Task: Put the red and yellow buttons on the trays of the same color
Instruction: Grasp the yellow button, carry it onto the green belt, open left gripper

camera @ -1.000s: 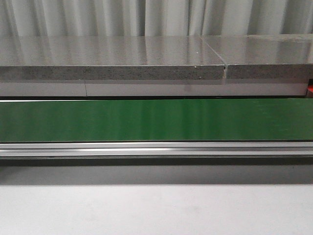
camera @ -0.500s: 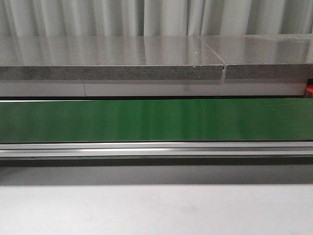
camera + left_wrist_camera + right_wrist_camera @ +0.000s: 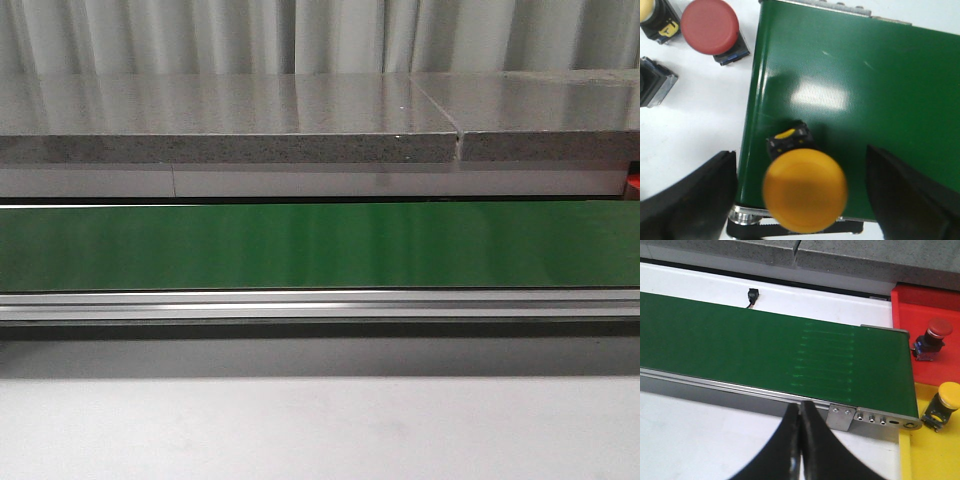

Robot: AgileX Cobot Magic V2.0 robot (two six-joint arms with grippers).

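In the left wrist view a yellow button (image 3: pixel 805 190) with a black base sits at the end of the green belt (image 3: pixel 850 90). My left gripper (image 3: pixel 800 167) is open around it, with a gap on each side. A red button (image 3: pixel 710 26) and another yellow button (image 3: pixel 647 9) lie on the white table beside the belt. In the right wrist view my right gripper (image 3: pixel 800 412) is shut and empty, in front of the belt's rail. A red button (image 3: pixel 935 332) rests on the red tray (image 3: pixel 930 302). A yellow button (image 3: pixel 947 397) stands on the yellow tray (image 3: pixel 922 452).
The front view shows the green belt (image 3: pixel 320 245), its aluminium rail (image 3: pixel 320 303) and a grey stone shelf (image 3: pixel 230 125) behind. A black boxy part (image 3: pixel 652 82) lies on the table near the red button. A small black plug (image 3: pixel 753 294) lies behind the belt.
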